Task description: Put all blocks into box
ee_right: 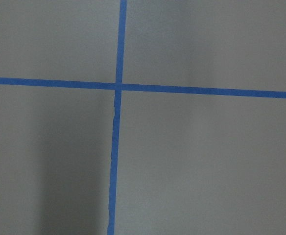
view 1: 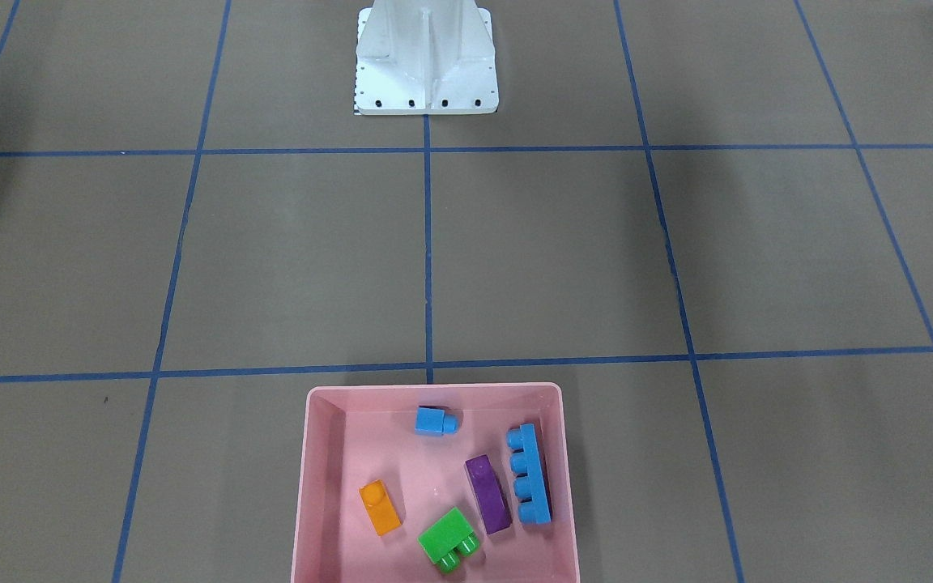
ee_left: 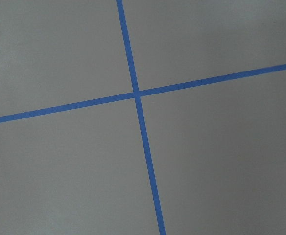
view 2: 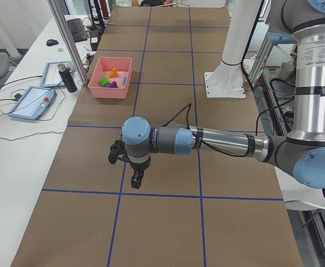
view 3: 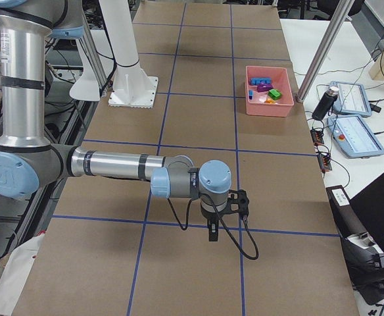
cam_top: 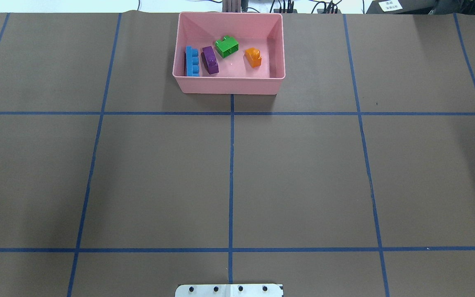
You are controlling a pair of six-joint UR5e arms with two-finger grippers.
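The pink box (view 1: 434,389) stands at the table's far middle edge and also shows in the overhead view (cam_top: 229,84). In it lie the orange brick (view 1: 379,507), purple brick (view 1: 488,493), small blue cube (view 1: 434,420), long blue brick (view 1: 529,474) and green brick (view 1: 449,538). The overhead view hides the small blue cube behind the box's near wall. My left gripper (view 2: 136,179) hangs over bare table far from the box, seen only from the side. My right gripper (view 3: 212,232) does the same. I cannot tell whether either is open or shut. Both wrist views show only table and tape.
The white metal pedestal base (view 1: 426,61) stands at the robot's side of the table (cam_top: 229,290). Blue tape lines grid the brown surface. Beside the table near the box are a dark bottle (view 2: 67,78) and a tablet (view 2: 31,102).
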